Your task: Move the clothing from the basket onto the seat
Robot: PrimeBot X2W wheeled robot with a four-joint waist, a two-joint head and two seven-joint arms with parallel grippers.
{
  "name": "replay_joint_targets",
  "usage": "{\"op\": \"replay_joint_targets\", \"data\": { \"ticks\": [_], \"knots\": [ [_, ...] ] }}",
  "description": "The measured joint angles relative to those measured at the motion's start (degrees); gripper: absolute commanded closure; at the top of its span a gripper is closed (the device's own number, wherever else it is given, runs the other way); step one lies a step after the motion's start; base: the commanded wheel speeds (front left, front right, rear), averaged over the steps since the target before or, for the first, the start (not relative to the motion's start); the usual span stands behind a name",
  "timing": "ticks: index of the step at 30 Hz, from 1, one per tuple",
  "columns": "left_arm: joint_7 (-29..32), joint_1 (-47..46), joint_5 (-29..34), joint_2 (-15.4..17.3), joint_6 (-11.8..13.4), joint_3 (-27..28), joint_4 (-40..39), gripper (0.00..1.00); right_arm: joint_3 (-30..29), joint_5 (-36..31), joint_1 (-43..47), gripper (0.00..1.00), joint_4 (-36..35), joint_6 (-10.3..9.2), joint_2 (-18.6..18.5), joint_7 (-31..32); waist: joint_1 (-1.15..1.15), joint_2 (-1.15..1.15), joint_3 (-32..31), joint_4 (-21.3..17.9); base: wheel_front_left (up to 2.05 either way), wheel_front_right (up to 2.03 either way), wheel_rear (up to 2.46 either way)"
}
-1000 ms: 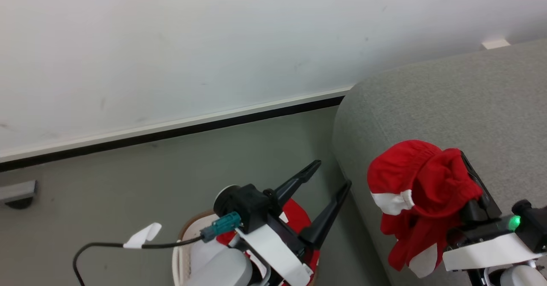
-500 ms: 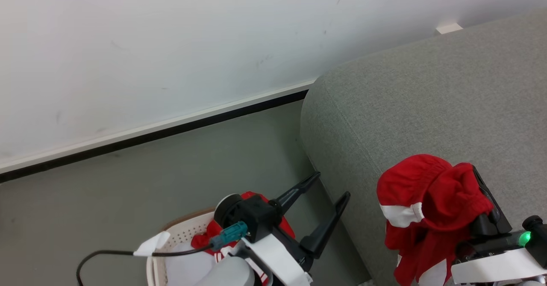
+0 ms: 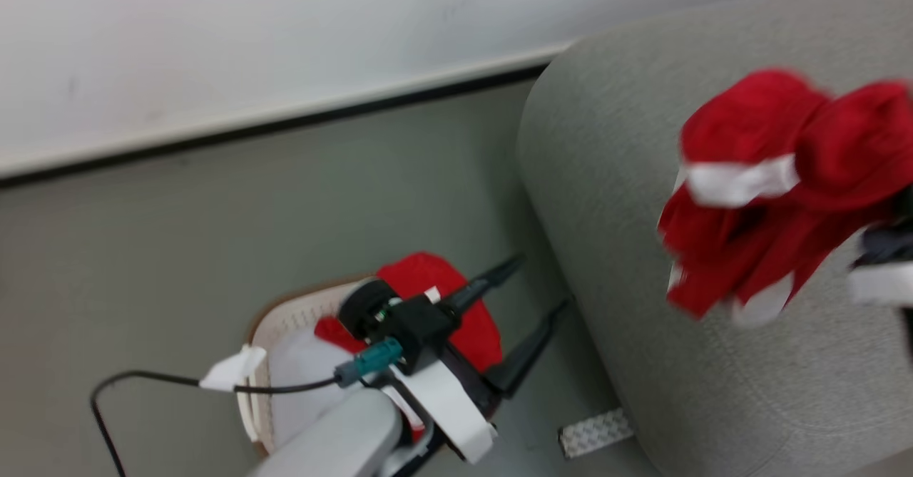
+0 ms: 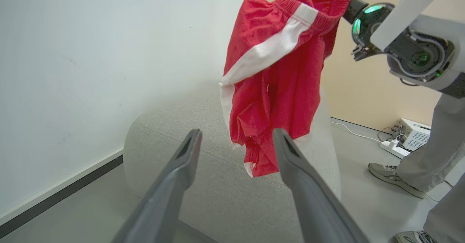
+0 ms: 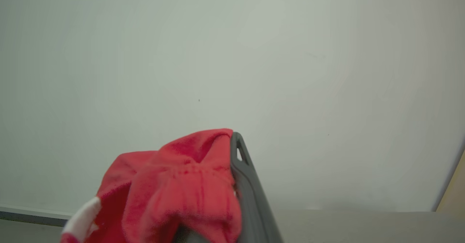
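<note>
My right gripper (image 5: 221,156) is shut on a red garment with white panels (image 3: 770,177), which hangs bunched above the grey sofa (image 3: 606,199); the cloth covers one finger. In the left wrist view the same garment (image 4: 279,72) dangles over the sofa (image 4: 203,170). Lower down, my left gripper (image 3: 533,290) stands open and holds nothing, beside the sofa's end and above the basket. More red clothing (image 3: 421,281) lies in the white basket (image 3: 285,316), partly hidden by my left wrist.
A white wall with a dark skirting strip (image 3: 285,124) runs behind the grey floor. A patch of patterned tape (image 3: 595,431) lies by the sofa's foot. A person's legs and shoes (image 4: 417,170) stand near a power strip (image 4: 392,146).
The head camera has tilted down, bringing more of the basket into view. My right gripper has carried the red garment higher and further over the sofa. The left gripper stays open.
</note>
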Motion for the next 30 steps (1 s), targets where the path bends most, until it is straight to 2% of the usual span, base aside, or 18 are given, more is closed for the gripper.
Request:
{"op": "replay_joint_targets", "data": {
  "ticks": [6,12,18,22,25,30],
  "knots": [
    [0.65,-4.09,0.00,4.85,-0.09,-0.38,-2.33,0.00,-7.37,0.15,-10.34,1.00,2.61,0.00,-4.88,0.43,0.01,0.00,8.16,2.89,0.00,0.00,0.00],
    [1.00,-6.68,0.00,8.31,-0.10,0.89,-4.69,0.00,-12.84,0.52,-18.69,1.00,5.52,0.01,-11.15,4.59,0.01,0.00,16.19,6.13,0.00,0.00,0.00],
    [1.01,-8.21,0.04,10.40,0.19,2.30,-6.93,0.00,-20.25,0.54,-23.44,1.00,12.38,0.01,-16.04,6.21,0.01,-0.01,22.85,9.32,0.00,0.00,0.00],
    [0.99,-8.60,0.25,12.00,0.48,3.26,-7.32,0.00,-25.74,-3.85,-25.30,1.00,17.55,0.00,-18.71,6.39,0.01,-0.01,26.52,11.09,0.00,0.00,0.00],
    [0.91,-8.51,0.24,12.66,0.65,3.77,-7.34,0.00,-26.25,-7.70,-24.96,1.00,21.17,0.01,-17.75,9.80,0.01,-0.01,28.46,12.18,0.00,0.00,0.00],
    [0.64,-8.06,0.23,12.76,0.65,3.89,-7.20,0.00,-26.87,-9.88,-21.82,1.00,27.07,0.01,-13.22,19.44,0.01,0.00,28.84,12.98,0.00,0.00,0.00]
  ]
}}
